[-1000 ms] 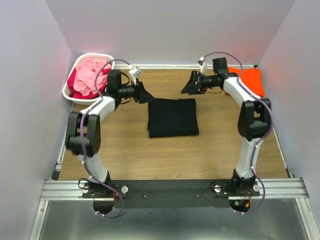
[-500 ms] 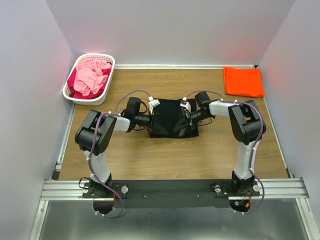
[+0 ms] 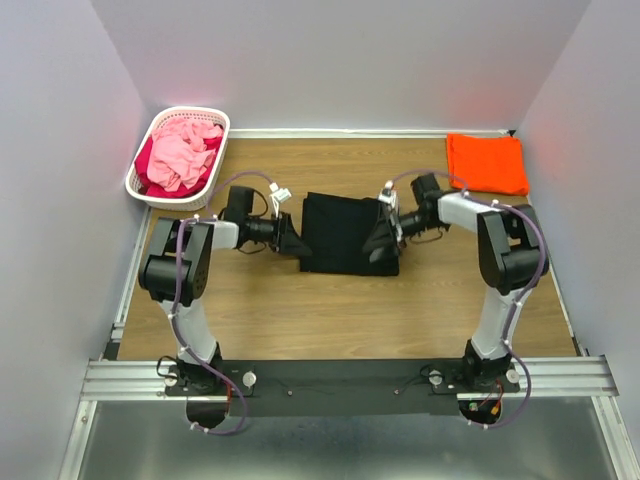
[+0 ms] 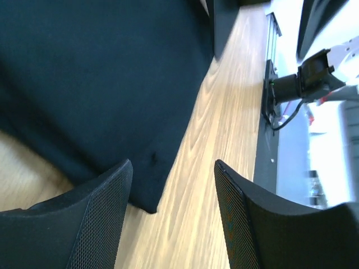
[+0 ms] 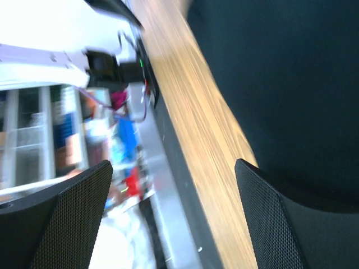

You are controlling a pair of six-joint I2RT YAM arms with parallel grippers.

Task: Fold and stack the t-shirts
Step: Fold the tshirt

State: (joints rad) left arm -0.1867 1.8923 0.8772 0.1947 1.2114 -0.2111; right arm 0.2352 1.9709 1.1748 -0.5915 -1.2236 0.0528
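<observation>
Top external view has the black t-shirt (image 3: 345, 232) lying folded into a neat rectangle at the middle of the table (image 3: 330, 310). The left gripper (image 3: 292, 240) sits low at its left edge and the right gripper (image 3: 381, 243) low at its right edge, a placing that suits a two-handed lift or one more fold of the same cloth. The orange t-shirt (image 3: 487, 164) lies folded flat in the far right corner, well apart, and I judge it to be the start of the stack that the black one has to join. A white basket (image 3: 165, 200) in the far left corner holds pink clothes (image 3: 180, 150). Left wrist view shows its fingers (image 4: 95, 218) parted, with a corner of the black cloth and bare wood in the gap and nothing gripped. Right wrist view shows its fingers (image 5: 73, 218) spread wide, the shirt's edge and wood between them, likewise holding nothing. Whether any fingertip touches the cloth cannot be told.
</observation>
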